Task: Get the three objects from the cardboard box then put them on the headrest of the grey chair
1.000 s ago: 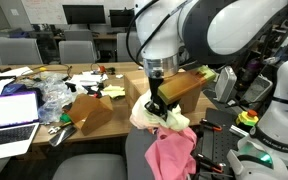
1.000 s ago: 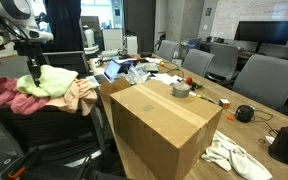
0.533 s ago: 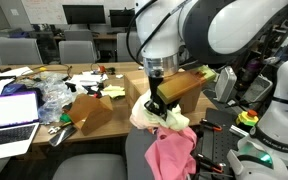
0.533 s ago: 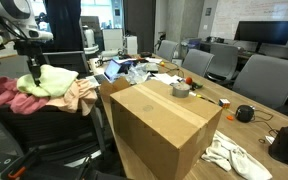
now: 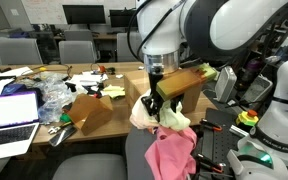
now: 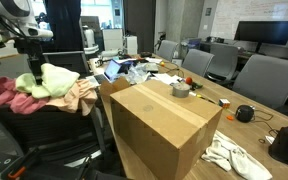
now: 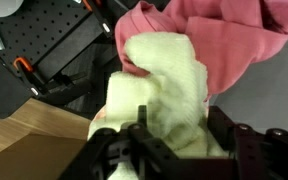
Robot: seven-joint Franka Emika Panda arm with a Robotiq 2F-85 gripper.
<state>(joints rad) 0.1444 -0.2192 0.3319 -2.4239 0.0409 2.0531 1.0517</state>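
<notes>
Item: yellow cloth [image 7: 164,80], atop grey chair [image 6: 64,130] headrest, beside pink cloth [image 7: 219,30]. Claw [image 7: 174,135] straddles it; grip cannot be told. Step: placing. Next: release, rise clear.

Arm reaches down from above, wrist vertical, hand [image 5: 162,106] pointing straight down. Fingers [image 7: 242,152] opening on the yellow cloth [image 7: 166,85]

cloth pile [image 6: 54,90] lay on chair headrest [image 6: 44,122] | gripper [image 6: 33,73] stood over pile, top cloth [image 7: 164,90] between its opening fingers | cardboard box [image 6: 164,125] sat beside chair, on table [image 6: 219,100] | laptop [image 5: 9,112] on table
</notes>
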